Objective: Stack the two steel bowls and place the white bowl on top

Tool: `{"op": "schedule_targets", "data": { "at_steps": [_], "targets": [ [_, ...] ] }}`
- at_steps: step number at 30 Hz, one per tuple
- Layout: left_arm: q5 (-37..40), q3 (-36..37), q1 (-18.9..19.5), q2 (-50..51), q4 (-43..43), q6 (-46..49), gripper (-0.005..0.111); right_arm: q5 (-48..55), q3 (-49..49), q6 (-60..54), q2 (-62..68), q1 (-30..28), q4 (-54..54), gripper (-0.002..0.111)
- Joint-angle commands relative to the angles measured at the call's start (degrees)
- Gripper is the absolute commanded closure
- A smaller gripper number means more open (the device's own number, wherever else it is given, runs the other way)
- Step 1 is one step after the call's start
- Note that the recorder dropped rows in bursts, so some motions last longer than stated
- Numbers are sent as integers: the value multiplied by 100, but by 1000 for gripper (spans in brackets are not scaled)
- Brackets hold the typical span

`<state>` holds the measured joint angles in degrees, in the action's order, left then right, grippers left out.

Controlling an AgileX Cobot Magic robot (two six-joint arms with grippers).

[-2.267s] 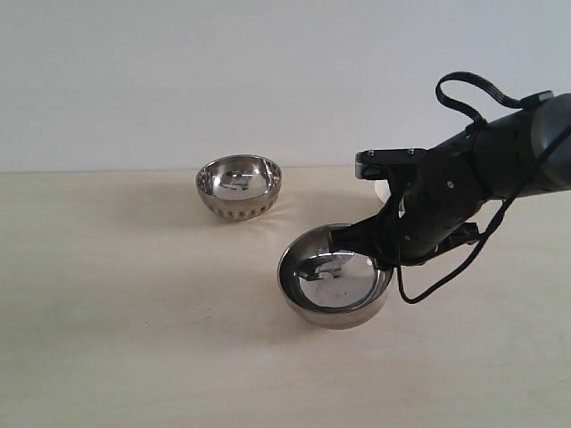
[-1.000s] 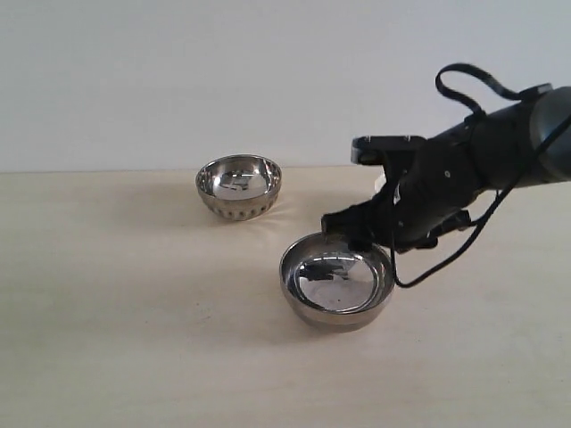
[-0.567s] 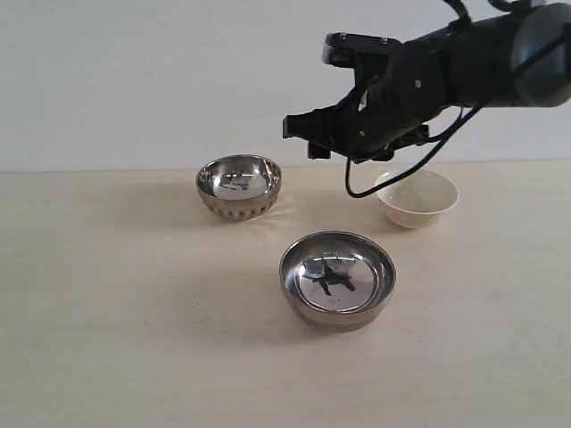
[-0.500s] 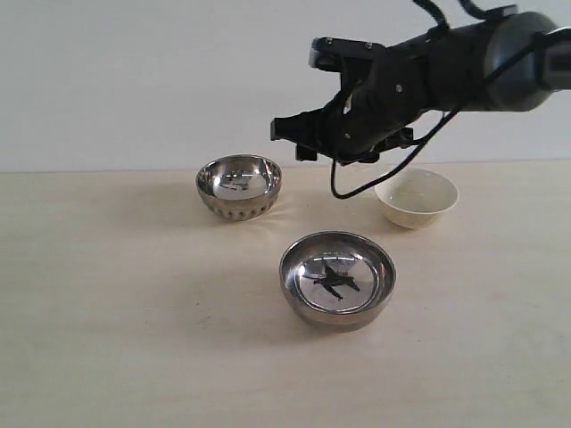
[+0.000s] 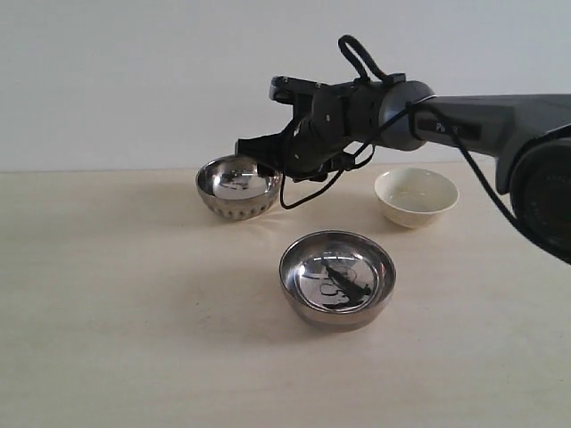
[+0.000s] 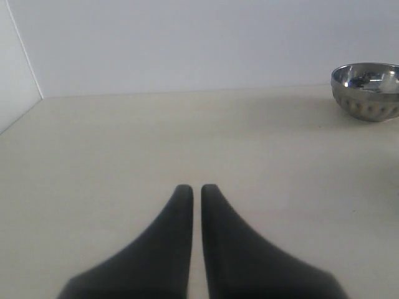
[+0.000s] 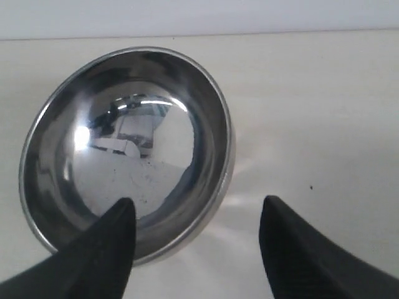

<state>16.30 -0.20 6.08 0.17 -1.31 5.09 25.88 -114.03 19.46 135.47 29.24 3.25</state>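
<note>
**Inspector:** Exterior view first. Where do the bowls stand?

**Recorder:** All three stand apart on the pale wooden table (image 5: 107, 339). The smaller shiny steel bowl with a ribbed lower band (image 5: 234, 192) is at the back left. The wider smooth-sided shiny steel bowl (image 5: 337, 278) is nearer the camera at centre. The small cream-white glossy bowl (image 5: 417, 196) is at the back right. Nothing is stacked.

**Inspector:** And the arm?

**Recorder:** The right gripper (image 5: 257, 150) reaches across the middle and hangs over the right rim of the ribbed bowl. Its dark fingers merge with the wrist and cable here, so the gap between them is hard to read. Contact with the rim cannot be judged.

**Inspector:** Left wrist view?

**Recorder:** The left gripper (image 6: 196, 189) has its jaws clenched with only a thin slit between them. It grasps nothing and is well above bare table. The ribbed bowl (image 6: 368, 93) sits well beyond it, cut off by the frame edge.

**Inspector:** Right wrist view?

**Recorder:** The right gripper (image 7: 196, 208) has its jaws about half open and closing. Only the two fingertips (image 7: 115, 230) show, and the rest is cut off. The ribbed bowl (image 7: 124, 149) fills about a third of the frame, at the left, with its near rim between the tips. Its ribs are hidden from this angle. I cannot tell whether either tip touches metal.
</note>
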Motion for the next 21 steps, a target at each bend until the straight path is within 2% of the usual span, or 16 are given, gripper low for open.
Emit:
{"op": "schedule_targets", "data": {
  "at_steps": [1, 16, 21],
  "targets": [
    [1, 20, 3, -17, -15, -65, 103, 66, -351, -752, 231, -1, 650, 56],
    [1, 20, 3, -17, -15, -65, 103, 836, -352, -1511, 141, -2, 1069, 56],
    [1, 20, 3, -17, -15, -65, 103, 1601, -352, -2366, -374, 46, 1088, 56]
  ]
}}
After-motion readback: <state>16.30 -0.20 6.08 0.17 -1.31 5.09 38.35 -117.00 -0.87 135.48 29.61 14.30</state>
